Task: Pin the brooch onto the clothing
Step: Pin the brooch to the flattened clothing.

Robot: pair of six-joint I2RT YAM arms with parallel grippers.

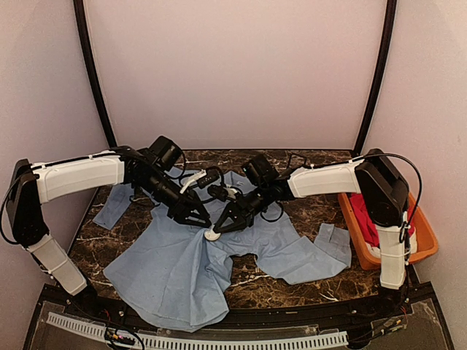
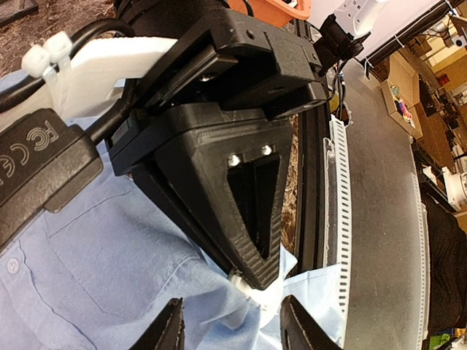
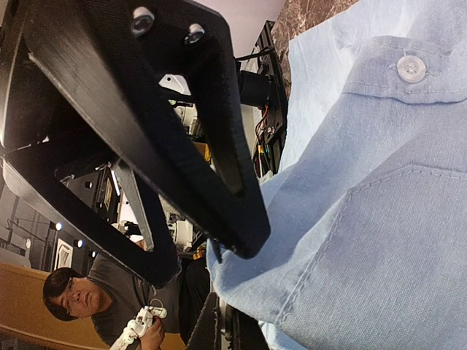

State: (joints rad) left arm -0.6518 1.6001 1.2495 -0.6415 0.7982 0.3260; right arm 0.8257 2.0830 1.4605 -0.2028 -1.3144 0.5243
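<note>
The light blue shirt lies spread on the dark marble table. Near its middle sits the small white round brooch, where both grippers meet. My right gripper comes in from the right and is shut on the brooch. In the left wrist view its black tip pinches the brooch against a raised fold of shirt. My left gripper stands open, its fingertips either side of that fold. In the right wrist view the shirt bunches over my shut jaws, below the left gripper's fingers.
An orange bin with a red garment stands at the table's right edge. One shirt sleeve reaches toward it. A white slotted rail runs along the near edge.
</note>
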